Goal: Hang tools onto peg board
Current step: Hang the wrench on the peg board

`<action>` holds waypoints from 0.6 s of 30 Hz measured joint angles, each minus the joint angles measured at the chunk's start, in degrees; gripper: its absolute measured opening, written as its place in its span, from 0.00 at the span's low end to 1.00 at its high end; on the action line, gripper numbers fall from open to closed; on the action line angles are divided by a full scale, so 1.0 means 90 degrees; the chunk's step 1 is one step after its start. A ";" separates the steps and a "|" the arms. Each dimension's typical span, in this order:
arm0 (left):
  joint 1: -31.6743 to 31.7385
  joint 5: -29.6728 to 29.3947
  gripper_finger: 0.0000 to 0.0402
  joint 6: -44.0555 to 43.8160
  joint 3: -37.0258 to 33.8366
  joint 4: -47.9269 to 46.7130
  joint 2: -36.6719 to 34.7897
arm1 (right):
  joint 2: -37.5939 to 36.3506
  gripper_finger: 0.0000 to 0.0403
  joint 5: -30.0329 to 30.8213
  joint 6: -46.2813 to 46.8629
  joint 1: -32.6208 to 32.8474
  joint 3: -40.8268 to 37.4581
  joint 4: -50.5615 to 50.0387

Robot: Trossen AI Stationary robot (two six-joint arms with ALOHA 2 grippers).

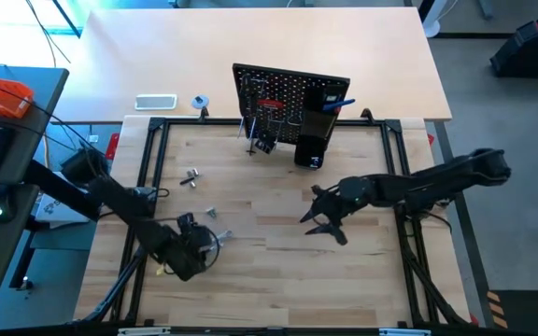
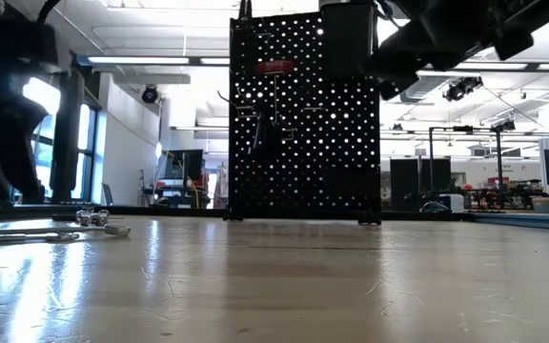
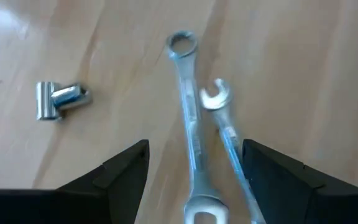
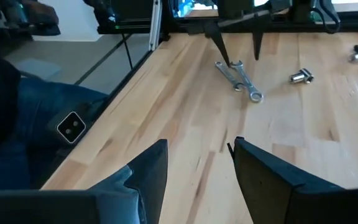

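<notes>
From above, the peg board (image 1: 290,101) already carries several tools, while two wrenches (image 1: 219,236) and small metal pieces (image 1: 191,177) lie on the table in front of it. The left wrist view shows the left gripper (image 3: 194,163) open, straddling both wrenches (image 3: 188,118), nothing gripped. In its own view the right gripper (image 4: 199,163) hangs open, empty, well short of the board.

left fingers (image 3: 126,171) spread | two wrenches (image 3: 191,134) lying between them | small metal fitting (image 3: 61,99) apart on table (image 3: 303,68)
</notes>
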 joint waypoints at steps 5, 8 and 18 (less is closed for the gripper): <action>-0.0054 -0.0172 0.62 -0.0332 0.0005 0.0065 0.0649 | 0.0462 0.44 -0.0002 0.0225 0.0007 0.0000 0.0508; 0.0009 -0.0239 0.61 -0.0245 0.0034 0.0258 0.0953 | 0.0690 0.44 0.0016 0.0337 0.0045 0.0000 0.0760; 0.0484 0.0084 0.28 0.0266 -0.0439 0.1575 0.1085 | 0.1094 0.44 0.0408 0.0399 0.0386 0.0000 0.1375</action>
